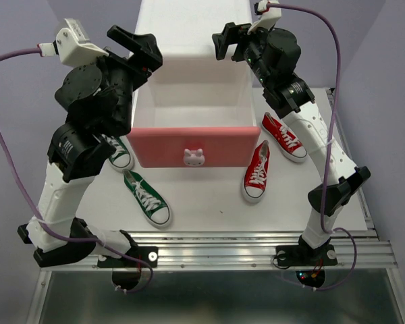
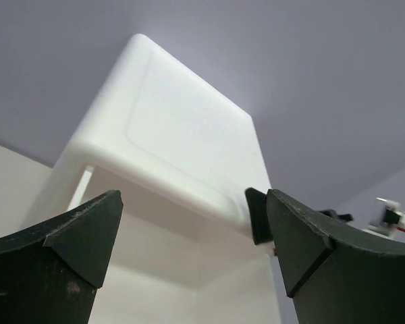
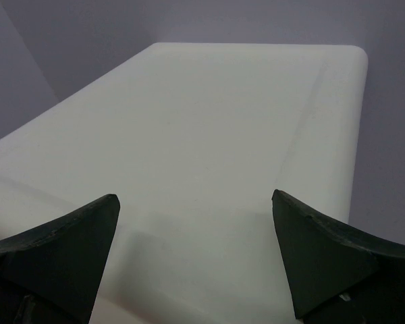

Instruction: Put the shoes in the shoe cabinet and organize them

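The white shoe cabinet point(image 1: 192, 27) stands at the back centre, its pink drawer point(image 1: 162, 145) with a cat-face knob point(image 1: 194, 156) pulled out and showing nothing inside. Two red shoes point(image 1: 283, 136) point(image 1: 256, 171) lie on the table right of the drawer. One green shoe point(image 1: 146, 197) lies front left, another green shoe point(image 1: 119, 154) is half hidden under my left arm. My left gripper point(image 1: 136, 42) point(image 2: 192, 196) hangs open by the cabinet's point(image 2: 169, 128) upper left side. My right gripper point(image 1: 224, 40) point(image 3: 195, 197) is open over the cabinet top point(image 3: 209, 121), at its right edge. Neither holds anything.
The table point(image 1: 209, 209) ends at a metal rail point(image 1: 223, 253) in front, where both arm bases sit. Purple cables point(image 1: 7, 135) loop off each wrist. Grey walls close in behind and beside the cabinet.
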Controlling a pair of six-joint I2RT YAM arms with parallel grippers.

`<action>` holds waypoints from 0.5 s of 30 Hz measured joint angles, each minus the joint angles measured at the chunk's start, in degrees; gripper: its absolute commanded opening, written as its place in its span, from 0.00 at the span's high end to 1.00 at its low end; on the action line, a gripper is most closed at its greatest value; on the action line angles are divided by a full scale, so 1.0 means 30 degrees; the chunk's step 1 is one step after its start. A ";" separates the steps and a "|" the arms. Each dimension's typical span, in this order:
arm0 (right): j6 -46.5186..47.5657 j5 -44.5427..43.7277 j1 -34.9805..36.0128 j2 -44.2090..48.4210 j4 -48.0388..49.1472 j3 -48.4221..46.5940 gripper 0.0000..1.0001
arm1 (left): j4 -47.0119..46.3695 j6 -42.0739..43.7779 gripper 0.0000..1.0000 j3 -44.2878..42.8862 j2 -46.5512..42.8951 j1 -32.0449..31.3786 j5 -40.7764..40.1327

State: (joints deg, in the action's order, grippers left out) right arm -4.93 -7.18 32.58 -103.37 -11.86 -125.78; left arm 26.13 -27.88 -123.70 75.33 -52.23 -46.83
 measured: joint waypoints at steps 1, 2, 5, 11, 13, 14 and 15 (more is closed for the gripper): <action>-0.0073 0.0007 0.0000 -0.0058 -0.0102 -0.0138 0.00 | -0.0015 0.0029 0.01 -0.0015 0.0313 0.1406 0.0313; -0.0146 0.0007 -0.0007 -0.0087 -0.0197 -0.0240 0.00 | 0.0058 0.0000 0.01 -0.0022 0.0525 0.2127 0.0670; -0.0393 0.0007 -0.0015 -0.0197 -0.0510 -0.0576 0.00 | 0.0794 -0.0714 0.01 -0.0029 0.1231 0.5020 0.2514; -0.0525 0.0102 -0.0022 -0.0197 -0.0342 -0.0685 0.00 | 0.2863 -0.3206 0.01 0.0291 0.1654 0.9836 0.6156; -0.0612 0.0189 -0.0029 -0.0291 -0.0408 -0.0903 0.00 | 0.3242 -0.3708 0.01 0.0612 0.1362 1.0389 0.6972; -0.0787 0.0364 -0.0036 -0.0525 -0.0466 -0.1326 0.00 | 0.3402 -0.3927 0.01 0.0678 0.1268 1.0557 0.7278; -0.0809 0.0430 -0.0036 -0.0663 -0.0444 -0.1530 0.00 | 0.3657 -0.4146 0.01 0.0692 0.1115 1.0739 0.7643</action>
State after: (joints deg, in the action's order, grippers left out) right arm -7.35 -5.89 32.47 -105.36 -13.19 -130.37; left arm 37.10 -40.32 -121.62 78.67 -20.01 -23.90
